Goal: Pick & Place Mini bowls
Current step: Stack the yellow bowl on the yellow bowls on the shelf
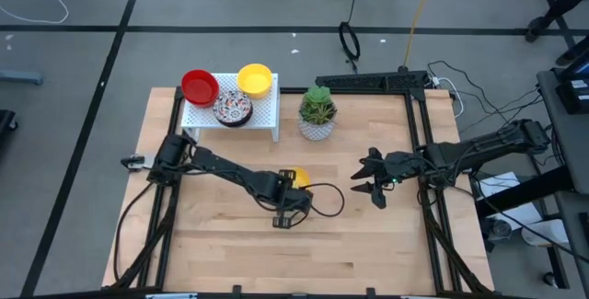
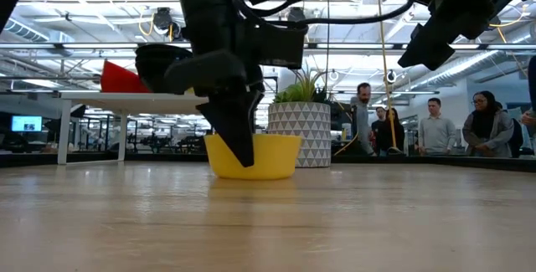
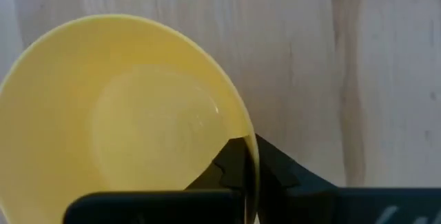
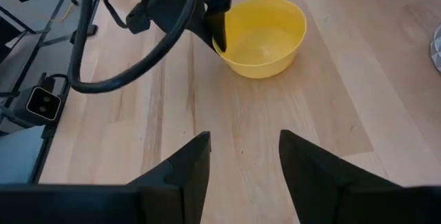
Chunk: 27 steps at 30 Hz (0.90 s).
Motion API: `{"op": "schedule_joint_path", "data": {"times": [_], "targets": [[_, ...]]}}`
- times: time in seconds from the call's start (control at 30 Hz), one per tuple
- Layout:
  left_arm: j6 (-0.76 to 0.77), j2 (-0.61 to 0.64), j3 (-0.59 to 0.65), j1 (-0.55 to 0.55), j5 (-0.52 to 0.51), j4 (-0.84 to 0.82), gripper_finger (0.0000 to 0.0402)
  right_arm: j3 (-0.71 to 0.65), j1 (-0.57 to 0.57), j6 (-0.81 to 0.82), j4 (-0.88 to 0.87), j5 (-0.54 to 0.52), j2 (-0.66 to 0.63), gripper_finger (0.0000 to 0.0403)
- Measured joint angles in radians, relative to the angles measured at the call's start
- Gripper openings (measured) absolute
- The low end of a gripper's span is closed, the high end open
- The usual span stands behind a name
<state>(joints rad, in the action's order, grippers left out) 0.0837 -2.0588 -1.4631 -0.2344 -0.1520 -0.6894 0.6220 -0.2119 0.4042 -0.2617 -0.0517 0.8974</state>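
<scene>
Item: yellow bowl [image 4: 265, 34], sitting upright on the table [image 1: 368, 244], in front of the plant pot [image 1: 317, 126].
Handling: likely light, rigid, glossy and slippery; thin rim is the best hold.
Left pincer [image 4: 219, 34]: closing on the bowl's rim, one finger inside, one outside.
Right pincer [image 1: 370, 181]: hanging open beside the bowl, waiting.
Beyond, left of the pot: a rack [image 1: 262, 113] carrying red [image 1: 199, 86], yellow [image 1: 255, 79] and patterned [image 1: 232, 108] bowls.

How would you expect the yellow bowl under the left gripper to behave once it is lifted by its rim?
The yellow bowl looks thin-walled and glossy, so probably light, stiff and slippery. The left gripper pinches only one rim edge, so the bowl may tilt or swing. Its flat underside should sit steady when set down.
</scene>
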Motion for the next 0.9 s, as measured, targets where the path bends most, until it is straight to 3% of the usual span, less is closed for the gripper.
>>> {"op": "schedule_joint_path", "data": {"times": [0.2,0.37,0.57,0.73,0.9], "targets": [[-0.004,0.057,0.0,0.0,0.013,-0.009,0.002,0.0,0.0,0.0,0.0,0.001,0.0,0.016],[-0.007,0.168,0.0,0.005,-0.048,-0.016,0.0007,0.0,0.0,0.003,0.002,0.003,-0.004,0.016],[-0.04,0.33,0.0,0.026,-0.221,-0.025,0.0027,0.0,0.0,-0.024,0.001,0.004,-0.044,0.016],[-0.067,0.449,0.0,0.084,-0.352,-0.03,0.0015,0.0,0.0,-0.074,0.001,0.002,-0.126,0.016],[-0.084,0.536,0.0,0.192,-0.375,-0.024,0.0007,0.0,0.0,-0.106,0.001,0.001,-0.202,0.016]]}}
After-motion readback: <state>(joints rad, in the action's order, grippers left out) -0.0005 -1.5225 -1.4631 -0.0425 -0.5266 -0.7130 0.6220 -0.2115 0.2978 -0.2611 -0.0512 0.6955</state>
